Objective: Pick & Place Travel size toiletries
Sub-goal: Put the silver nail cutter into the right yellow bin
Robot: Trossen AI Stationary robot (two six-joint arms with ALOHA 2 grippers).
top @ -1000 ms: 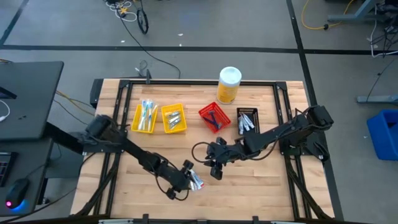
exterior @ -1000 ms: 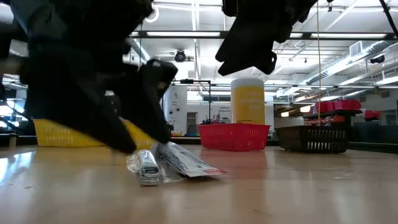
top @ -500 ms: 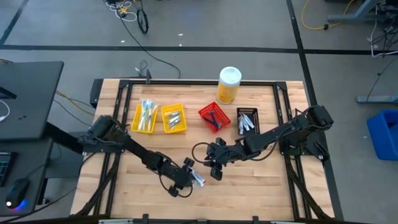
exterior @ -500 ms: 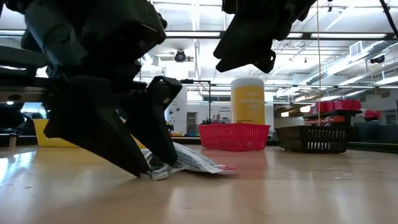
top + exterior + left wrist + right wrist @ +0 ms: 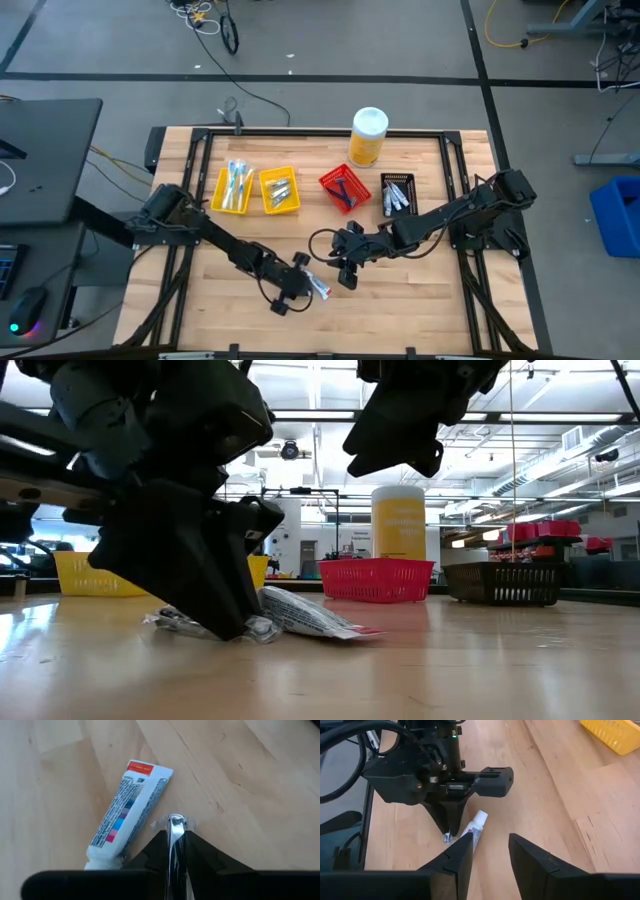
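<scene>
The white toothpaste tube (image 5: 131, 809), printed with a red end band and blue and pink blocks, was seen lying flat on the pale wooden table (image 5: 420, 300), just beside the left gripper (image 5: 176, 837). The print on it was too small to be read. The left gripper's jaws were clenched on a small silvery packet (image 5: 176, 826), of which only a thin shiny edge stood out between the fingertips; the rest was hidden by the dark fingers (image 5: 150, 852). In the low view the crinkled foil (image 5: 180, 622) was shown pressed against the table under the fingertips, with the tube's flat end (image 5: 320, 622) projecting past them. The left arm was stretched low across the table, its gripper (image 5: 297, 287) tilted steeply down onto the surface.

The right gripper (image 5: 489, 851) was held above the table, clear of the surface, pointing toward the left gripper, with the tube lying ahead of its fingertips. Its jaws were parted with nothing between them.

Far beyond both sets of jaws stood two yellow mesh bins (image 5: 232, 188), a red mesh bin (image 5: 342, 187), a black bin (image 5: 397, 193) and a tall yellow canister with a white lid (image 5: 368, 136). The canister's label could not be read.
</scene>
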